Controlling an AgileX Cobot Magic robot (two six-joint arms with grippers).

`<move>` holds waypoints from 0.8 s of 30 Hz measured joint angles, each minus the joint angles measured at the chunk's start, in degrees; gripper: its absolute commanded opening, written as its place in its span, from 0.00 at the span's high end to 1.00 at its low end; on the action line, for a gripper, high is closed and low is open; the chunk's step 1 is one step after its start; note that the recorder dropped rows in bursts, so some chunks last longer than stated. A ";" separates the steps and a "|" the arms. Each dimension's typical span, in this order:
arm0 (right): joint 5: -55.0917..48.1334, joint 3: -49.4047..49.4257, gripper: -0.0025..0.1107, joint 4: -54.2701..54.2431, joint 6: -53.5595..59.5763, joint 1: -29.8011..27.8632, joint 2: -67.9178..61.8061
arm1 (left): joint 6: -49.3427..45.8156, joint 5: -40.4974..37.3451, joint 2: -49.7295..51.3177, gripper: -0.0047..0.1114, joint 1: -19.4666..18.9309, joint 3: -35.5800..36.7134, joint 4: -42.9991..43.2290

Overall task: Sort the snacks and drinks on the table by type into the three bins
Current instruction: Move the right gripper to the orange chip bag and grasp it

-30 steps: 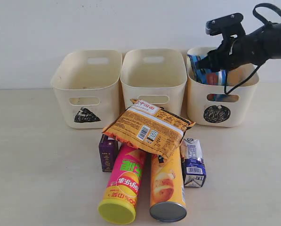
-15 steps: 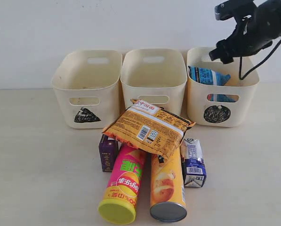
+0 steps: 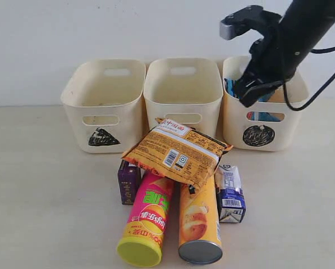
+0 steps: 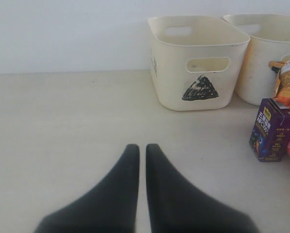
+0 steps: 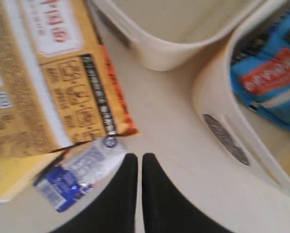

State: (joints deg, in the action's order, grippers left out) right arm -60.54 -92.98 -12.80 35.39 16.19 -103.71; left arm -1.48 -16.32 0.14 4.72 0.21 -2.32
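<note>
The blue foil bag lies inside the circle bin. My right gripper hangs shut and empty high over the front of that bin, looking down at the white and blue carton. The orange foil bag rests on the pink tube and the orange-yellow tube. Left of them stands the purple carton. My left gripper is shut and empty, well above the table, apart from the triangle bin.
The middle bin stands between the other two, with nothing showing inside; its mark is hidden by the orange bag. A white wall runs behind the bins. Bare table stretches left of the pile.
My right arm has risen and swung from above the circle bin toward its front rim. The blue bag stays in the bin. Nothing else moved.
</note>
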 measured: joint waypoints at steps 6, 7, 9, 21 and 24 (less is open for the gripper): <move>-1.43 0.00 0.66 -1.62 3.04 9.95 0.00 | 0.00 0.00 0.00 0.93 0.00 0.00 0.00; -1.55 0.00 0.53 -1.87 3.70 12.14 -0.24 | 0.00 0.00 0.00 0.93 0.00 0.00 0.00; -1.64 0.00 0.17 -2.08 4.50 14.70 -1.03 | 0.00 0.00 0.00 0.93 0.00 0.00 0.00; 3.14 0.00 0.05 0.73 5.49 17.08 -7.28 | 0.00 0.00 0.00 0.93 0.00 0.00 0.00; 3.69 0.00 0.05 1.25 5.49 17.08 -9.00 | 0.00 0.00 0.00 0.93 0.00 0.00 0.00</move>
State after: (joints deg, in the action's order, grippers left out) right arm -56.85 -92.98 -11.55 40.87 33.26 -112.71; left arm -1.48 -16.32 0.14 4.72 0.21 -2.32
